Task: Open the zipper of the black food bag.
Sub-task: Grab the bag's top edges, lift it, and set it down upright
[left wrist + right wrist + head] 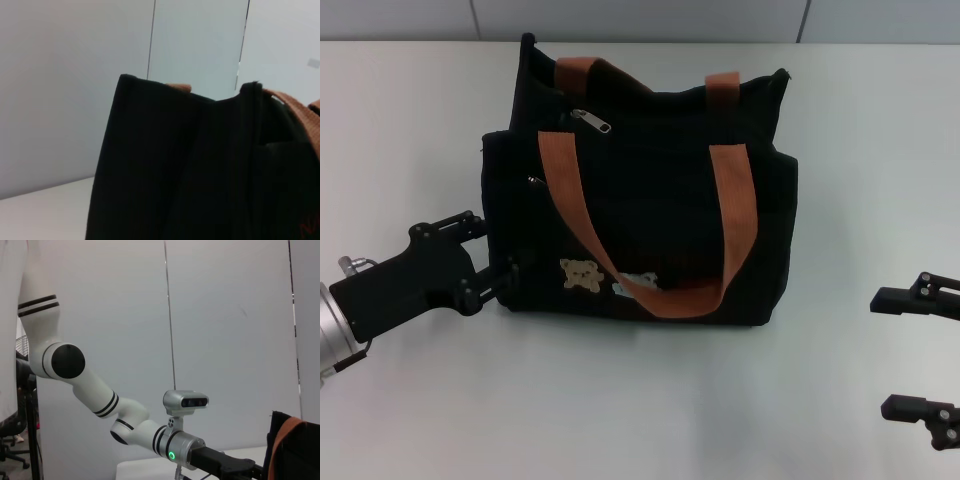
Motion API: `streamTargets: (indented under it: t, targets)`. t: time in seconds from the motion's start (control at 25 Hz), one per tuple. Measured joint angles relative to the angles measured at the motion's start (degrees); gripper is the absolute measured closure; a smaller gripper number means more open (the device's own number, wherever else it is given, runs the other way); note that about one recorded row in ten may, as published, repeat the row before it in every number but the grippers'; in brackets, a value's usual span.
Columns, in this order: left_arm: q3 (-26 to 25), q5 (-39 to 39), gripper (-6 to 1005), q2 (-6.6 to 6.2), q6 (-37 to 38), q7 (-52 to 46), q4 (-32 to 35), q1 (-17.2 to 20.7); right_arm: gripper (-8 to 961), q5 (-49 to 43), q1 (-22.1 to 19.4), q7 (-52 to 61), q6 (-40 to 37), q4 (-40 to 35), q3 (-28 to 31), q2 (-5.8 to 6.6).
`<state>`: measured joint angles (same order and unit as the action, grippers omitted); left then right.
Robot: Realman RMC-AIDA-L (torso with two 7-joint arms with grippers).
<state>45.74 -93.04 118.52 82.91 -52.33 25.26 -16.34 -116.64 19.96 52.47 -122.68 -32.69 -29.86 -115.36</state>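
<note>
The black food bag (650, 200) stands upright in the middle of the white table, one of its two orange-brown straps (735, 210) draped over the front, the other at the back, and a bear patch (582, 273) low on its face. A silver zipper pull (592, 122) lies on top near the bag's left end. My left gripper (492, 250) is open at the bag's lower left side, its fingertips right against the fabric. The left wrist view shows that side of the bag (200, 165) close up. My right gripper (897, 352) is open at the table's right edge, well clear of the bag.
Bare white table (640, 400) lies in front of the bag and to both sides. A second small zipper pull (535, 181) sits on the bag's left side. The right wrist view shows my left arm (185, 447) reaching toward the bag's edge (295, 450), with a grey wall behind.
</note>
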Motion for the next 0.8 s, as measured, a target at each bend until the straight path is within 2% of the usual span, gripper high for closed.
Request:
streamTargets:
  t: [0.52, 0.8]
  targets:
    - [0.2, -0.2, 771, -0.10, 1.8, 0.4, -0.1, 0.1, 112, 0.0, 0.2, 0.0, 0.6, 0.0, -0.1, -0.04]
    - [0.2, -0.2, 854, -0.08, 2.3, 0.9, -0.1, 0.0, 113, 0.0, 0.1, 0.0, 0.6, 0.0, 0.0, -0.12]
